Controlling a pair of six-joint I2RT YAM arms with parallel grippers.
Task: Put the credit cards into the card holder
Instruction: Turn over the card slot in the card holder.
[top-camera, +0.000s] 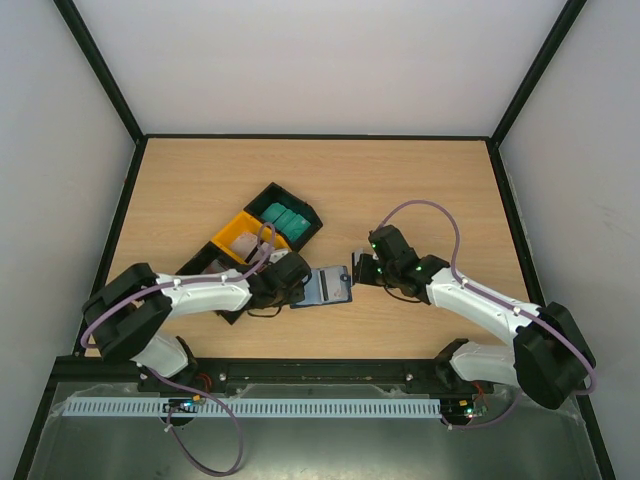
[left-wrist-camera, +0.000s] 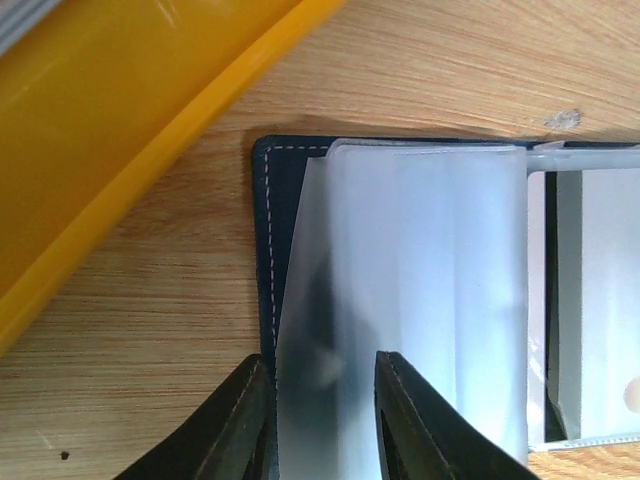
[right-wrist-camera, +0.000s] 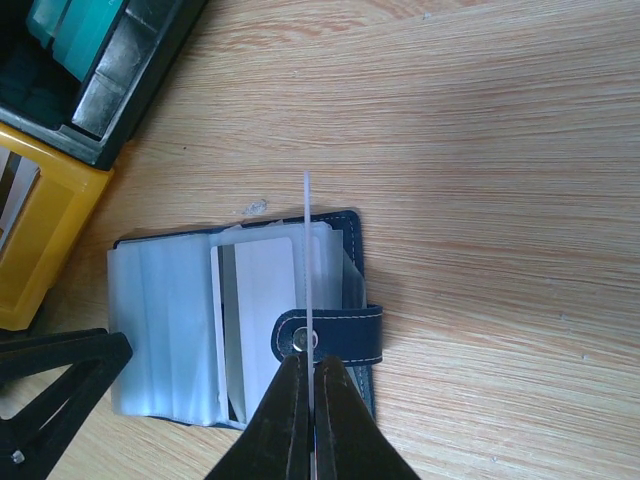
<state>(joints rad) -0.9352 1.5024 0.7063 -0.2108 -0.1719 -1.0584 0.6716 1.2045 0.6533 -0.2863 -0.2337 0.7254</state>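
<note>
The left arm is covering the near end of the black-and-yellow tray (top-camera: 297, 203) in the top view, so its lowest compartment is showing only as a dark sliver and its contents cannot be made out. In the left wrist view the left gripper (left-wrist-camera: 320, 365) is being cut off by the bottom edge. Its two dark fingers are standing apart with a frosted sleeve (left-wrist-camera: 420, 280) of the card holder (left-wrist-camera: 265, 260) showing in the gap, and whether the tips are pressing on that sleeve cannot be told. The right gripper (right-wrist-camera: 310, 375), at the bottom centre of its wrist view, is squeezing its fingers together on a white credit card (right-wrist-camera: 307, 240). That card is appearing only edge-on as a thin upright line, so its face is not readable. The card holder is lying open on the wooden table (top-camera: 430, 180) at the centre of the top view, between the two grippers and just right of the tray. Its snap tab (right-wrist-camera: 345, 333) is folded over the pockets, pointing left in the right wrist view, and something white and flat is showing inside its pockets, veiled by the plastic. The tray's upper black compartment is holding teal credit cards (top-camera: 285, 218). The yellow middle compartment is holding a pale item (top-camera: 243, 241) too small to identify.
</note>
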